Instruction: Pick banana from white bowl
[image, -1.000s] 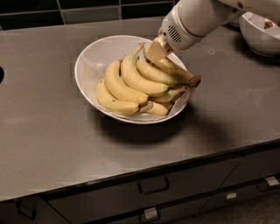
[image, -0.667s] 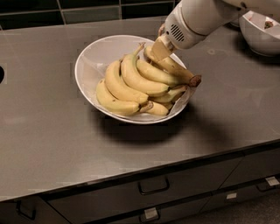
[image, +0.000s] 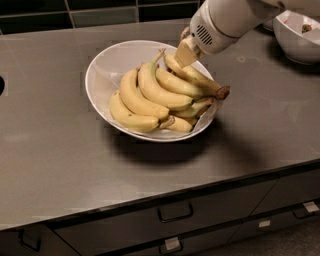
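The wide white bowl (image: 102, 70) stands on the dark counter and holds a bunch of yellow bananas. The straighter banana (image: 197, 77) lies on top at the right side of the bunch, and its brownish end sticks out over the bowl's right rim. My gripper (image: 185, 52) comes down from the upper right on the white arm. It hovers above the far, upper end of that banana, not touching it. The more curved bananas (image: 150, 92) lie to the left and below.
A smaller, deeper white bowl (image: 295, 42) stands at the back right of the counter. The dark tiled wall runs along the back. The counter's front edge and drawers with handles (image: 175, 212) lie below. A dark round opening (image: 1, 85) shows at the left edge.
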